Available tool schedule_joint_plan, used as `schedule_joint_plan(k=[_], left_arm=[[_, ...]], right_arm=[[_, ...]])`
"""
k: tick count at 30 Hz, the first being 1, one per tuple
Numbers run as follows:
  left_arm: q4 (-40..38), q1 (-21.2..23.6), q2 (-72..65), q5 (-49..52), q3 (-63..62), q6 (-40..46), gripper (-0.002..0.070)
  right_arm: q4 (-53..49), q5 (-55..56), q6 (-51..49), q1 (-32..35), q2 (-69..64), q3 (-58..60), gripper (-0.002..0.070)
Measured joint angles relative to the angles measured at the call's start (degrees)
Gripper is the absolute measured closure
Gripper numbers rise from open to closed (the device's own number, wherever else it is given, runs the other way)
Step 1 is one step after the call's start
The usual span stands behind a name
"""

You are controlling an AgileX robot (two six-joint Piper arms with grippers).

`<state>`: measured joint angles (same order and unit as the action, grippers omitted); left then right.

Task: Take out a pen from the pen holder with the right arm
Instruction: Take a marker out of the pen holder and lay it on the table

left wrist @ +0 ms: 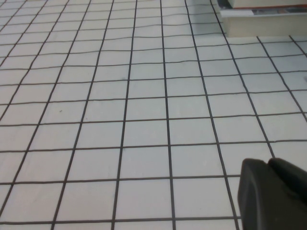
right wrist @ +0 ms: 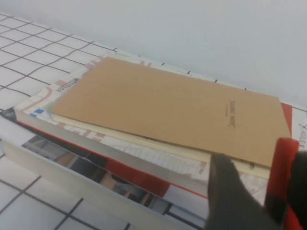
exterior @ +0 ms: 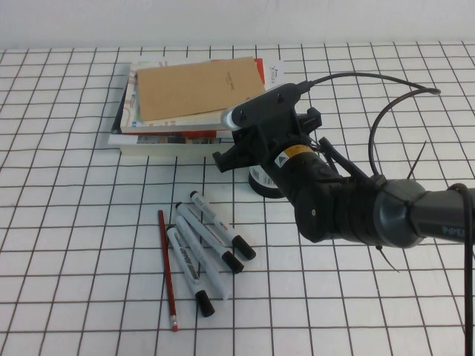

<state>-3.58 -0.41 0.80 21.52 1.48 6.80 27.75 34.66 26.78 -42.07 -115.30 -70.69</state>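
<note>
- White counter (exterior: 89,245), ruled with a black grid, carries every item observed.
- Right gripper (right wrist: 263,167): positioned over the pen holder (exterior: 260,180), near the middle of the counter and just on the robot's side of the stack of books (exterior: 185,111). In the high view the arm reaches in from the right. Its wrist covers most of the holder, so only a pale wall and a dark base show beneath.
- Right gripper state: the right wrist view shows two dark fingers (right wrist: 230,191) partly closed on a red pen (right wrist: 283,167). The pen stands upright between them, against one finger and meeting the other lower down.
- Red pen location: in the right gripper, above the pen holder. Its lower end is hidden, so it cannot be determined whether it is clear of the holder.
- Stack of books: lies flat at the far side of the counter. A brown notebook (right wrist: 163,105) sits on top, slightly skewed to the volumes under it.
- Loose items: several grey markers (exterior: 211,230) with black caps lie side by side on the counter, to the left of the pen holder and nearer the robot. A red pencil (exterior: 168,271) lies just beside them on their left, eraser end toward the robot.
- Left gripper (left wrist: 271,191): seen only in its own wrist view as a dark part low over bare counter, well apart from the stack of books. Whether it is open or closed cannot be told.
</note>
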Motion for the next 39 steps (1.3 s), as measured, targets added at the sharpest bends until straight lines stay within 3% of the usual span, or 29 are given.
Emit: schedule_joint_plan(k=[30, 39], left_arm=[[0.0, 0.0, 0.0, 0.0, 0.0, 0.0, 0.0679], [0.0, 0.0, 0.0, 0.0, 0.0, 0.0, 0.0679]], right_arm=[[2.9, 0.1, 1.7, 0.8, -2.6, -3.2, 0.0426], [2.9, 0.1, 1.7, 1.4, -3.3, -3.5, 0.0486]])
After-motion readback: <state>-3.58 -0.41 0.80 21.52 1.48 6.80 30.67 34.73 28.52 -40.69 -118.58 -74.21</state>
